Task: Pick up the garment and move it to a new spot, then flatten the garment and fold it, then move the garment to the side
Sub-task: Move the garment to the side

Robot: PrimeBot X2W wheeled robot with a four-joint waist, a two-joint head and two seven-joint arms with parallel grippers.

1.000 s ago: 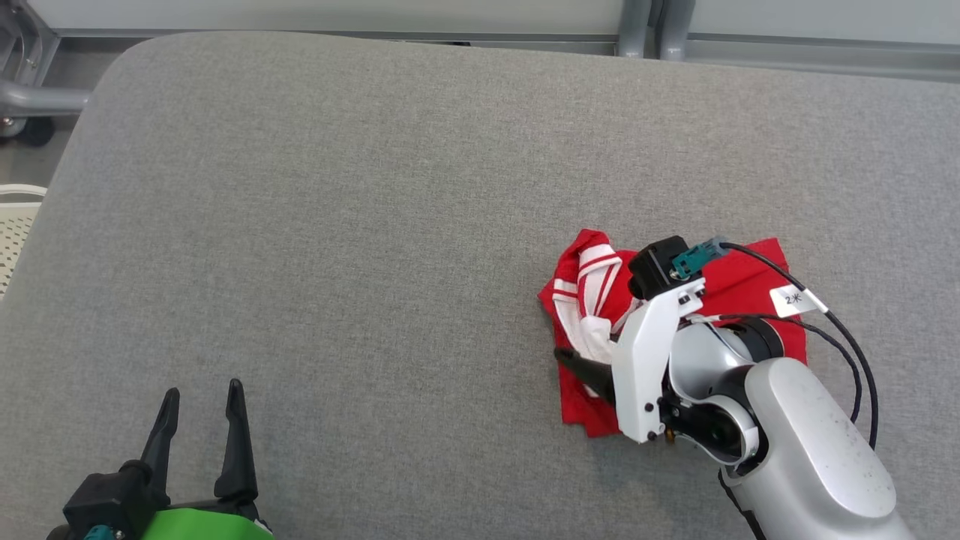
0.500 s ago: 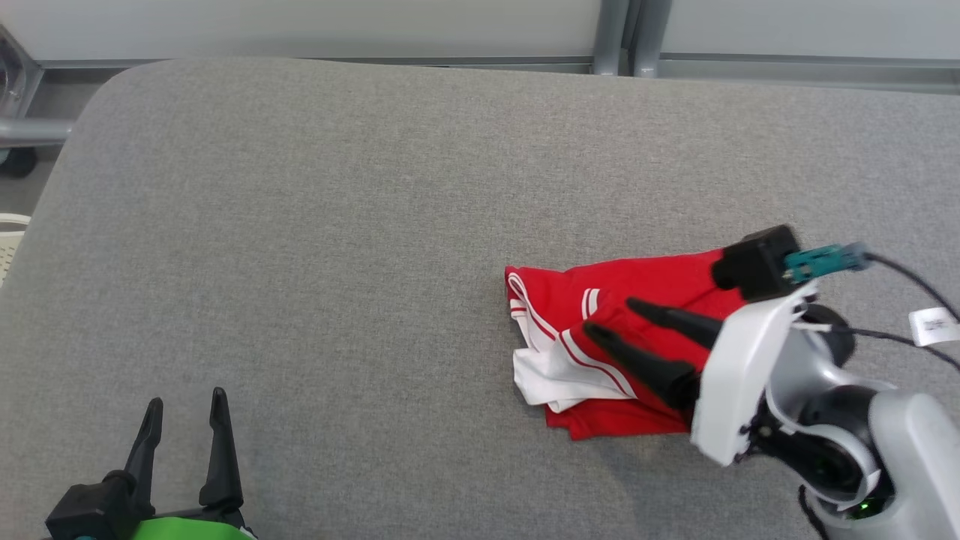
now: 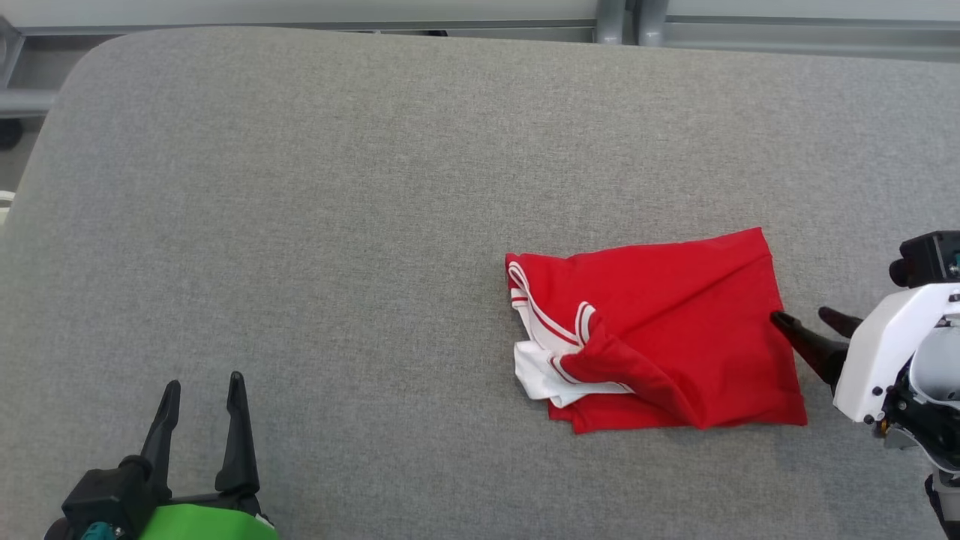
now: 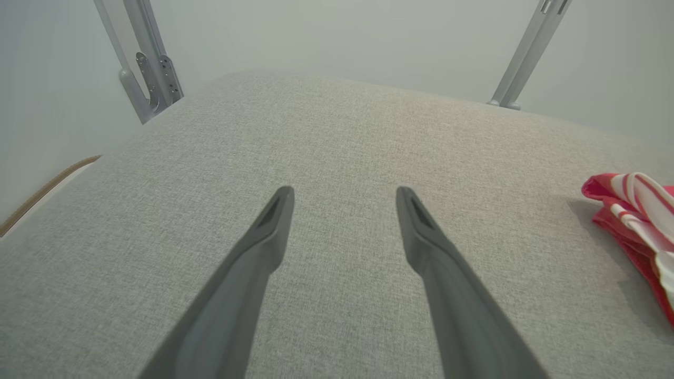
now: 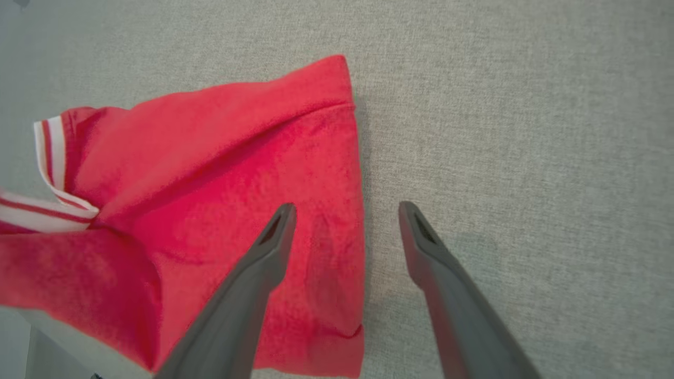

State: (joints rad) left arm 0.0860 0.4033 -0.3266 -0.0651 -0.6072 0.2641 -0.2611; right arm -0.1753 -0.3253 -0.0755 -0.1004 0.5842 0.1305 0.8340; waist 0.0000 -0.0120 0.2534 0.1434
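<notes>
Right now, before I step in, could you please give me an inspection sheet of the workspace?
Surface: grey padded surface, smooth, rounded corners.
Job's things: red garment with white striped trim lies loosely folded and creased on the right half, held by nothing.
Clutter: nothing seen.
Grippers: left gripper open and empty at the near left, well apart from the garment; right gripper open and empty at the garment's right edge, one finger over the cloth and the other over bare surface.
Cables: nothing seen.
Surroundings: metal posts and a pale wall beyond the far edge.
</notes>
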